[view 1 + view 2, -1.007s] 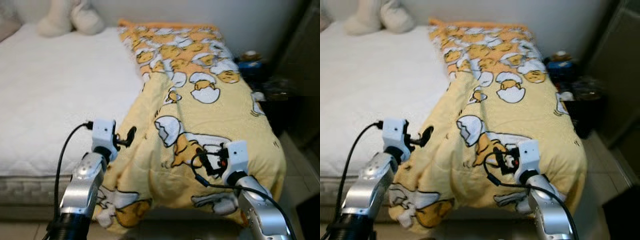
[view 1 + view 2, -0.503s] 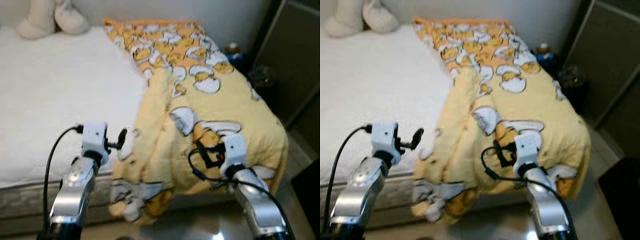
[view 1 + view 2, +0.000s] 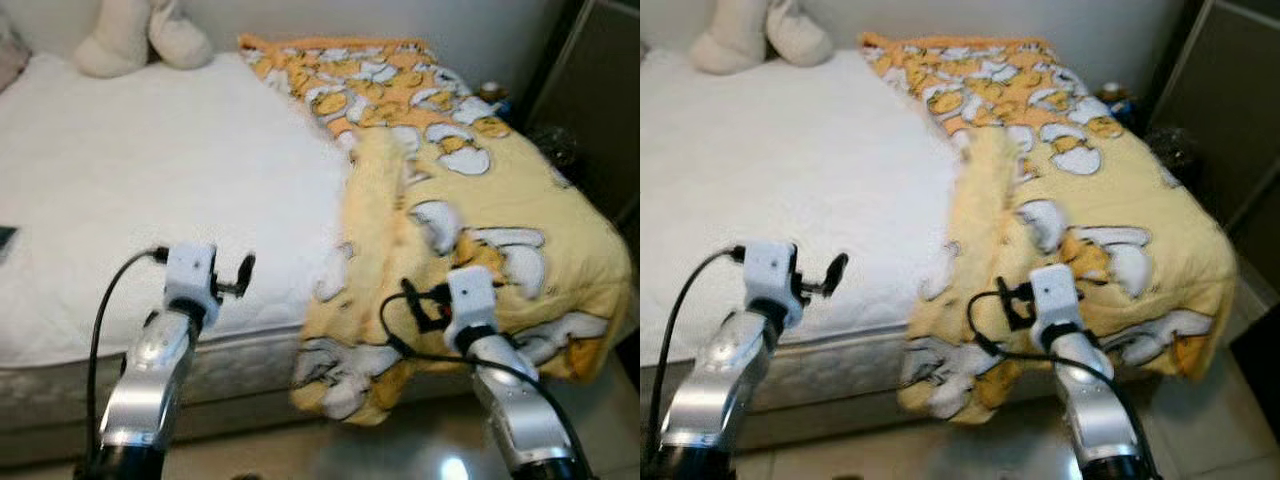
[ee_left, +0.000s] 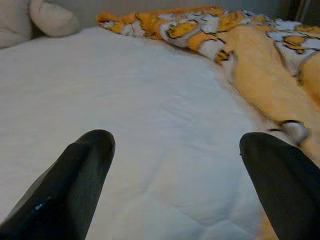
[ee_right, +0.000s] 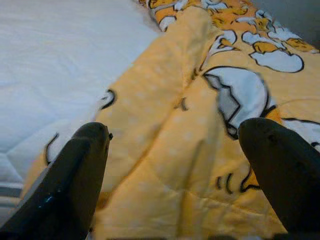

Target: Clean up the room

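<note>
At the foot of the bed, the left gripper [image 4: 175, 185] is held wide apart and empty over the bare white mattress [image 3: 150, 190], while the right gripper [image 5: 175, 180] is likewise spread, nothing clasped, poised above the yellow duck-print blanket [image 3: 480, 200] (bunched along the bed's right side, one corner drooping floorward). The robot is moving left along the bed. A plush toy [image 3: 140, 35] by the headboard is caught by the head camera, whereas the blanket's folds are brought close by the right wrist view.

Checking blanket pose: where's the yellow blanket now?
In the head views, the yellow blanket is bunched along the right side of the white mattress, its end hanging over the foot edge beside the right gripper.
</note>
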`<state>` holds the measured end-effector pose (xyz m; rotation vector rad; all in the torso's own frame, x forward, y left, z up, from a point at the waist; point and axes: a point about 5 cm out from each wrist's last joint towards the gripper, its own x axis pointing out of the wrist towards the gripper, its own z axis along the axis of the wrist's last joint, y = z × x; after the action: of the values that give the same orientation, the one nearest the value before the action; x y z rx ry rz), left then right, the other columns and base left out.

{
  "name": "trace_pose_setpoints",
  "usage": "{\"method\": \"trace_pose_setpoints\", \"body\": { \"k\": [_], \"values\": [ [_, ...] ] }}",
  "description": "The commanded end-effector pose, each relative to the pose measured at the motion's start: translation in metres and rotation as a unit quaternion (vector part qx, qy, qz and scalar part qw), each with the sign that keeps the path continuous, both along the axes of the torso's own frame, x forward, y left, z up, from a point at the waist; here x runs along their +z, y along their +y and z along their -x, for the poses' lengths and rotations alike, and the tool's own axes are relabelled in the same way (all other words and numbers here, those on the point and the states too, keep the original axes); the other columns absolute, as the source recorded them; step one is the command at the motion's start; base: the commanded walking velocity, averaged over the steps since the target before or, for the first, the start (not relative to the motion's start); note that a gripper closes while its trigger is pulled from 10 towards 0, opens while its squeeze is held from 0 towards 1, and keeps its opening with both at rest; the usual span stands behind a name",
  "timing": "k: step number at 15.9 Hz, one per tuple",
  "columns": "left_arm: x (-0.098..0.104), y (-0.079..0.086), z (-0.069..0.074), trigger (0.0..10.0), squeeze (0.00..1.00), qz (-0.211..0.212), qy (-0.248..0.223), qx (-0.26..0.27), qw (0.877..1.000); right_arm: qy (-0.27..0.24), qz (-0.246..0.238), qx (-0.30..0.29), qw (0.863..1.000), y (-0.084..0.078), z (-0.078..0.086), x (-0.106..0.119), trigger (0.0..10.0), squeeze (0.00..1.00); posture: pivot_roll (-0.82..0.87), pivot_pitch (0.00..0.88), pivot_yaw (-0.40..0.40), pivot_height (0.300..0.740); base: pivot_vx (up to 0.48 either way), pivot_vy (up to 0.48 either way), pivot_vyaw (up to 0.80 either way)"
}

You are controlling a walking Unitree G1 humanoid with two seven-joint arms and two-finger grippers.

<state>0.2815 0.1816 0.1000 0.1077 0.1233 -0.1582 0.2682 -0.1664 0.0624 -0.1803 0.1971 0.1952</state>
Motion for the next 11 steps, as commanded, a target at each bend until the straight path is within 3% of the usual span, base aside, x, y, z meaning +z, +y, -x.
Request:
{"method": "trace_pose_setpoints", "body": {
  "k": [1, 3, 5, 7, 9, 10, 11],
  "values": [
    [-0.0007, 0.0063, 0.0007, 10.0, 0.00, -0.009, 0.005, 0.008, 1.000, -0.017, 0.003, 0.007, 1.000, 0.0067, -0.0046, 0.0074, 10.0, 0.00, -0.03, 0.000, 0.011, 0.740, 0.000, 0.480, 0.00],
    [0.0007, 0.0095, -0.0010, 10.0, 0.00, -0.009, 0.002, 0.013, 1.000, -0.007, 0.005, -0.008, 1.000, 0.0042, -0.0049, 0.0040, 10.0, 0.00, -0.03, 0.000, 0.013, 0.740, 0.000, 0.480, 0.00],
    [0.0023, 0.0102, -0.0024, 10.0, 0.00, -0.002, 0.000, 0.014, 1.000, -0.006, -0.023, -0.004, 1.000, 0.0059, -0.0047, 0.0041, 10.0, 0.00, -0.02, 0.000, 0.012, 0.740, 0.000, 0.450, 0.00],
    [0.0044, 0.0062, -0.0017, 10.0, 0.00, -0.027, -0.007, 0.005, 1.000, -0.016, -0.057, -0.005, 0.998, 0.0087, -0.0051, 0.0078, 10.0, 0.00, -0.02, 0.000, 0.009, 0.740, 0.000, -0.480, 0.00],
    [0.0038, 0.0052, -0.0007, 10.0, 0.00, -0.022, -0.009, 0.010, 1.000, -0.018, -0.063, -0.005, 0.998, 0.0094, -0.0072, 0.0099, 10.0, 0.00, -0.01, 0.000, 0.003, 0.740, 0.000, -0.480, 0.00],
    [0.0052, 0.0051, 0.0005, 10.0, 0.00, 0.011, -0.016, 0.017, 1.000, -0.017, -0.062, -0.004, 0.998, 0.0090, -0.0087, 0.0104, 10.0, 0.00, -0.01, 0.000, 0.002, 0.740, 0.000, 0.000, 0.00],
    [0.0082, 0.0055, 0.0011, 10.0, 0.00, 0.018, -0.023, 0.018, 0.999, -0.019, -0.061, -0.001, 0.998, 0.0086, -0.0107, 0.0117, 10.0, 0.00, -0.01, 0.000, -0.002, 0.740, 0.000, 0.000, 0.00]
  ]
}}
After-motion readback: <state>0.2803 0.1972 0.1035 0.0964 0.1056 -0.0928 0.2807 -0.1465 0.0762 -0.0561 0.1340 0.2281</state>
